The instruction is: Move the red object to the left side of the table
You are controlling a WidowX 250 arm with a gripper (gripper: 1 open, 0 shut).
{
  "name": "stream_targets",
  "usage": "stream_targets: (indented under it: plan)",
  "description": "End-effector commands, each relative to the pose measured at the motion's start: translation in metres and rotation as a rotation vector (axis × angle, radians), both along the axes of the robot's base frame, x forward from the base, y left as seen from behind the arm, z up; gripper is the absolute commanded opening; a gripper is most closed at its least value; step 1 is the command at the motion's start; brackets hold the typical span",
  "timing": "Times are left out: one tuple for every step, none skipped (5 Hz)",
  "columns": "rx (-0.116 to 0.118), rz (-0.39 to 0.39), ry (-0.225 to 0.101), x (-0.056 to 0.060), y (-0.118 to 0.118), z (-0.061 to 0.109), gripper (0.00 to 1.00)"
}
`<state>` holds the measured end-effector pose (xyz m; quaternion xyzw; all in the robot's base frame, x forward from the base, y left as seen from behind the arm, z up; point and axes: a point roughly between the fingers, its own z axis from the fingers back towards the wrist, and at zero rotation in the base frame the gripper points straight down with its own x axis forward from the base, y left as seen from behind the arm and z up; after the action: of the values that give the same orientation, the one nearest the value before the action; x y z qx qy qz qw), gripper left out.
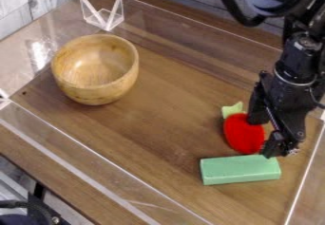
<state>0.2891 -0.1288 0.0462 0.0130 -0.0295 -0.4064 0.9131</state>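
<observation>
The red object, a small rounded toy fruit with a pale green leafy end, lies on the right part of the brown wood-grain table. My gripper points down right beside it, on its right. The dark fingers overlap the fruit's right edge. The jaws stand open and nothing is lifted. I cannot tell whether a finger touches the fruit.
A wooden bowl stands at the left. A green rectangular block lies just in front of the fruit. A clear folded stand sits at the back left. A low clear acrylic wall edges the table.
</observation>
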Motion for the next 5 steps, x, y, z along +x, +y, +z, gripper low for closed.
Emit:
stream_targets:
  plan:
    - [-0.02,-0.028,-0.049,0.01,-0.003,0.007,0.0]
    - [-0.01,-0.051,-0.046,0.011,-0.001,0.006,0.0]
    - [0.034,-0.068,-0.063,0.011,0.003,0.027,0.0]
    - [0.085,-0.084,-0.091,0.008,0.004,0.057,0.0]
    - [0.143,-0.062,-0.128,0.008,0.023,0.09,0.0]
